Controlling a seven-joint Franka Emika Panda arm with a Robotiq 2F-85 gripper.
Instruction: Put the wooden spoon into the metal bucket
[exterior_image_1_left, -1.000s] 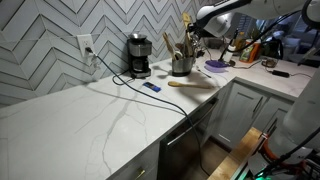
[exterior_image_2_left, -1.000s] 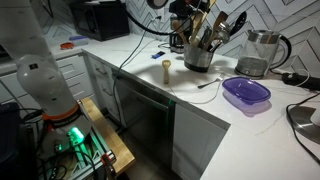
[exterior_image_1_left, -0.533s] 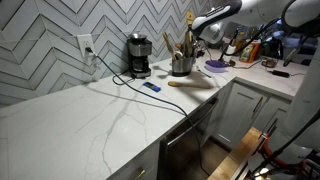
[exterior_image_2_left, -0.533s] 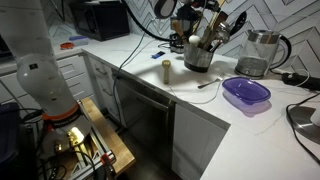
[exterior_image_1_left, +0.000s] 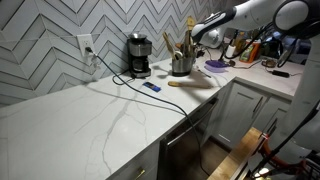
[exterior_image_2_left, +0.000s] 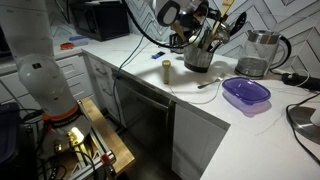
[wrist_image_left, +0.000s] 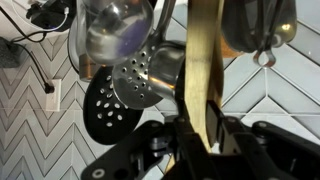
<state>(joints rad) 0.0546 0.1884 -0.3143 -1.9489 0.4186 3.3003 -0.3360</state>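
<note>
The metal bucket (exterior_image_1_left: 181, 67) stands on the white counter next to the wall, full of upright utensils; it also shows in an exterior view (exterior_image_2_left: 197, 58). My gripper (exterior_image_1_left: 199, 37) hangs just above the bucket's rim, among the utensil handles (exterior_image_2_left: 192, 20). In the wrist view the gripper (wrist_image_left: 205, 135) is shut on the flat handle of the wooden spoon (wrist_image_left: 205, 60). The handle runs away from the jaws to the right of a perforated metal ladle (wrist_image_left: 140, 80) and a black slotted spoon (wrist_image_left: 105, 115). The spoon's bowl end is hidden.
A black-and-silver coffee maker (exterior_image_1_left: 139, 55) stands left of the bucket, its cable trailing over the counter. A wooden piece (exterior_image_1_left: 190, 83) lies on the counter in front of the bucket. A purple bowl (exterior_image_2_left: 246, 93) and a kettle (exterior_image_2_left: 260, 52) stand beyond the bucket.
My gripper has come down and toward the bucket with the wooden spoon. The things on the counter have not moved.
</note>
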